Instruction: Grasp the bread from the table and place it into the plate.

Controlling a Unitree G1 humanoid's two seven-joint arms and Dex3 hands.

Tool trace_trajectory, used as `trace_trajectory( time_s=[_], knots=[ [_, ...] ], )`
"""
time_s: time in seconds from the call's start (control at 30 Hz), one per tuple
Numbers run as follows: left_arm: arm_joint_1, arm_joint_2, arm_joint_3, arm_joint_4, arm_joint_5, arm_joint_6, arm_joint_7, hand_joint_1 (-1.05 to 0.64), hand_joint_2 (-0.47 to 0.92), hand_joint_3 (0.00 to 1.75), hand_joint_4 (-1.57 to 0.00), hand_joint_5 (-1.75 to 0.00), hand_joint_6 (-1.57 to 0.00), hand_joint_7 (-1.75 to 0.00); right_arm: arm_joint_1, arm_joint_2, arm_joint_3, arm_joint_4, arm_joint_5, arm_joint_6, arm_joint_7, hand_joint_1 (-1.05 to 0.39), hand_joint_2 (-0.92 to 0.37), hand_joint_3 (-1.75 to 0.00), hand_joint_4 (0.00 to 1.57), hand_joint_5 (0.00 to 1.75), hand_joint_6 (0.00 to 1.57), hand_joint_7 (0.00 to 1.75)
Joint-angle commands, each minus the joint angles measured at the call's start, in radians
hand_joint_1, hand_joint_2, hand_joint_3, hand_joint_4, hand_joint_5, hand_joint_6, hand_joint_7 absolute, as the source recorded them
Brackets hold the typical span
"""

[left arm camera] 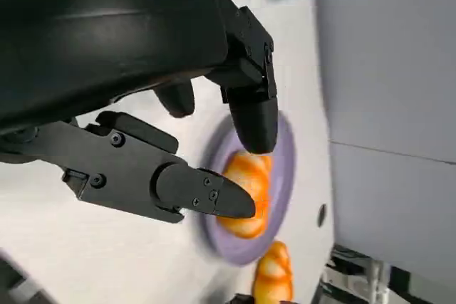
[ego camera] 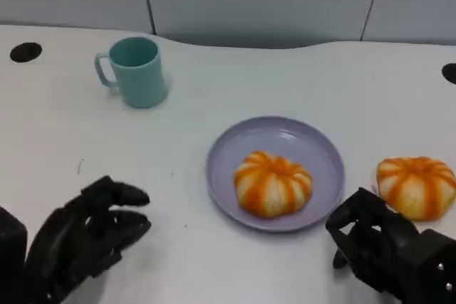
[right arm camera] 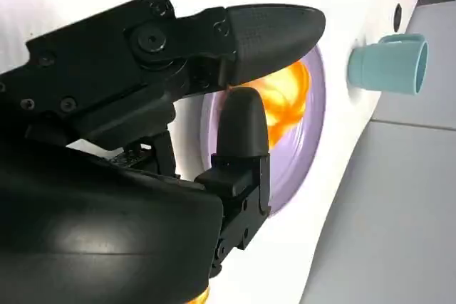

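At the near left we see the left hand (ego camera: 89, 236) held above the table (ego camera: 64, 140), fingers apart and holding nothing, with a teal mug (ego camera: 135, 70) beyond it. One bread (ego camera: 273, 183) sits in the purple plate (ego camera: 228, 151). A second bread (ego camera: 417, 185) lies on the table just beside the right hand (ego camera: 381, 247), which also grips nothing, fingers loose.

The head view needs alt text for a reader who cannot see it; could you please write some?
One bread lies on a purple plate at the middle of a white table, a second bread on the table to its right. A teal mug stands behind; the left hand and right hand wait empty in front.
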Motion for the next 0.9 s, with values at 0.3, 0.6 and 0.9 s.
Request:
trace_trajectory(
  time_s=[0.3,0.6,0.9],
  knots=[
    [0.019,0.003,-0.015,0.017,0.046,0.029,0.044,-0.23,0.92,0.08,-0.57,-1.75,-0.39,-1.75,-0.002,-0.041,-0.029,-0.001,0.02,-0.008,0.011,-0.26,-0.92,-0.36,0.56,1.75,0.37,1.75],
    [-0.006,0.004,-0.016,0.067,0.049,0.019,0.037,-0.24,0.92,0.08,-0.58,-1.75,-0.41,-1.75,-0.024,-0.042,-0.04,0.039,0.026,-0.04,0.012,-0.24,-0.92,-0.35,0.58,1.75,0.38,1.75],
    [-0.031,-0.001,-0.013,0.127,0.044,-0.034,0.026,-0.28,0.92,0.07,-0.61,-1.75,-0.42,-1.75,-0.04,-0.051,-0.058,0.103,0.037,-0.115,0.017,-0.26,-0.92,-0.35,0.57,1.75,0.38,1.75]
  ],
)
